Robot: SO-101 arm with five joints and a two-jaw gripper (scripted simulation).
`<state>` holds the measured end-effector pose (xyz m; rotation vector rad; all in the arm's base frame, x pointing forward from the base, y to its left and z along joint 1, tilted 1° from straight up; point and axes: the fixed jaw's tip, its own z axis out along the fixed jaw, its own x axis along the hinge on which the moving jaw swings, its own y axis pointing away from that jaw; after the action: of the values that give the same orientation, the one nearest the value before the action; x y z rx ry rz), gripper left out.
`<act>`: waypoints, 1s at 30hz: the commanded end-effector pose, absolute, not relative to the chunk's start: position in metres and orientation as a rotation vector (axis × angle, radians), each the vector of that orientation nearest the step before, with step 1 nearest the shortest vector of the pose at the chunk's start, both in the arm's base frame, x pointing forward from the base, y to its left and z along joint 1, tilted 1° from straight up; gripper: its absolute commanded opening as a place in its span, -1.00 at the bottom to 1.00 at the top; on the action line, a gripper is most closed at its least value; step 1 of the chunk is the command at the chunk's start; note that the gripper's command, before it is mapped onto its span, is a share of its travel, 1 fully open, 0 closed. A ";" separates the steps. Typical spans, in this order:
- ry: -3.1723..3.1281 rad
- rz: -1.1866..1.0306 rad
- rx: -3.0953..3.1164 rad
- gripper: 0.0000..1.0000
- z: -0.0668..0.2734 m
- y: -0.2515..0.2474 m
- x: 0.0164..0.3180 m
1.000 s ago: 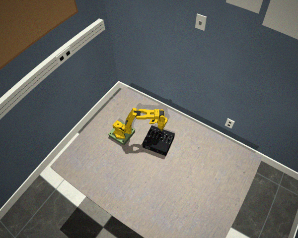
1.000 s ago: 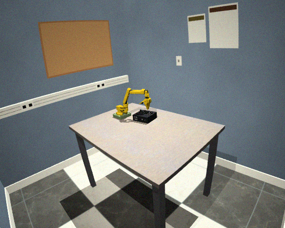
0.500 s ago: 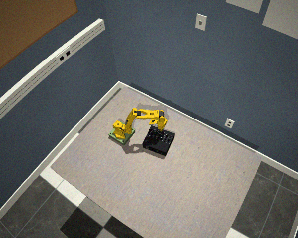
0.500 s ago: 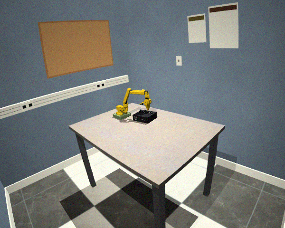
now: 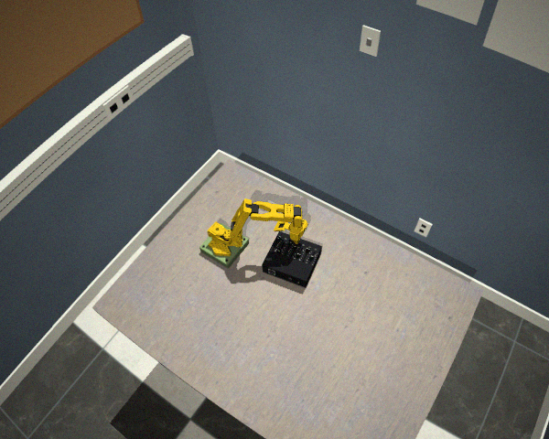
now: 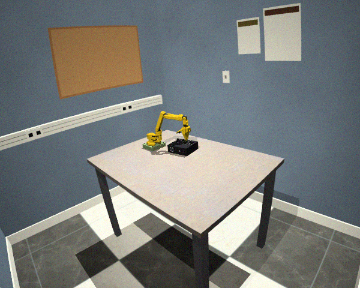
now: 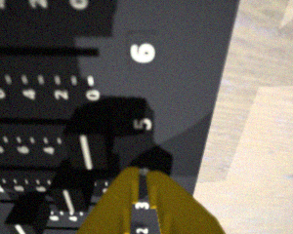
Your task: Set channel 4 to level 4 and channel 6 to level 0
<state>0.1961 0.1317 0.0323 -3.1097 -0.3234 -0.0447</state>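
Observation:
The black lighting desk (image 5: 291, 273) (image 6: 179, 150) (image 7: 186, 93) sits beside the arm. My gripper (image 5: 296, 241) (image 6: 186, 140) (image 7: 144, 173) is shut and empty, its tips over the desk's label edge, covering the 4 label in the wrist view. The white-lined cap that looks like channel 4's (image 7: 68, 201) is left of the tips, around levels 2 to 4; the exact level is unclear. The channel 5 cap (image 7: 86, 152) appears near the low end. The channel 6 slot (image 7: 44, 51) shows no cap near its 0 end; its cap is not in view.
Another fader cap (image 7: 20, 229) shows at the wrist view's lower left. The arm's green base plate (image 5: 206, 250) (image 6: 153, 147) is left of the desk on the pale table (image 5: 274, 340) (image 6: 189, 182). The blue wall (image 5: 350, 142) (image 6: 198, 102) stands behind. The arm's shadow darkens some scales.

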 end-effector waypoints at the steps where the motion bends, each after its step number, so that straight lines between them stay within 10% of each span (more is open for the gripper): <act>1: -0.323 -0.016 -3.119 -1.00 0.026 0.131 0.192; 30: -0.323 -0.016 -3.119 -1.00 0.028 0.130 0.194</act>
<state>0.1961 0.1317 0.0324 -3.1085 -0.3230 -0.0478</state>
